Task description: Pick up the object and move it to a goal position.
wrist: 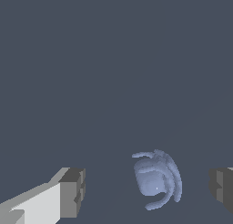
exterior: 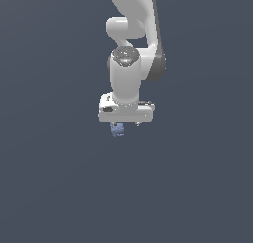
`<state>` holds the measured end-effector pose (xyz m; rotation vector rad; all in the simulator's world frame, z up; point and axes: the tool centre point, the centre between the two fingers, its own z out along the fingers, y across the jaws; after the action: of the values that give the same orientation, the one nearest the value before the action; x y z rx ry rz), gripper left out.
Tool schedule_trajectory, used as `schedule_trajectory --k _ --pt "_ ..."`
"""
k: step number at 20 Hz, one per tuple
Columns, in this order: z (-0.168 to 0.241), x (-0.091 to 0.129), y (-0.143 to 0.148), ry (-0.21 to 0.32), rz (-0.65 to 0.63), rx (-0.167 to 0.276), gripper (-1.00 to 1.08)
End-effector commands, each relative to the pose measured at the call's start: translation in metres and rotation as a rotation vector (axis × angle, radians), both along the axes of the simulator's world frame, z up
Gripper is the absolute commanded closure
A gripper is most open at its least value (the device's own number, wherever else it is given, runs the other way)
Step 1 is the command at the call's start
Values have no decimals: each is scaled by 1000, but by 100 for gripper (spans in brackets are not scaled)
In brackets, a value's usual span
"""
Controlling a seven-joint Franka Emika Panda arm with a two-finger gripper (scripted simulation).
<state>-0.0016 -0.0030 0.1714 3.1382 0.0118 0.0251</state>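
Note:
The object (exterior: 117,131) is a small blue-grey ridged lump on the dark floor, just under the white hand of the arm. In the wrist view the object (wrist: 157,180) lies between the two fingers, touching neither and closer to one than the other. My gripper (exterior: 126,124) points straight down and is open, its grey pads (wrist: 73,192) spread far wider than the lump. In the exterior view the lump shows below the finger on that view's left. The gripper (wrist: 148,189) holds nothing.
A plain dark grey floor (exterior: 54,187) spreads all around, with no other objects, walls or edges in view. The white arm (exterior: 131,49) rises above the hand.

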Motion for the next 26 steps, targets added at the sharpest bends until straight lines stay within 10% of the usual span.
schedule_trajectory --k 1,26 --pt "0 0 0 0 0 0 -92" --pt "-29 -26 -30 13 86 -1 -92"
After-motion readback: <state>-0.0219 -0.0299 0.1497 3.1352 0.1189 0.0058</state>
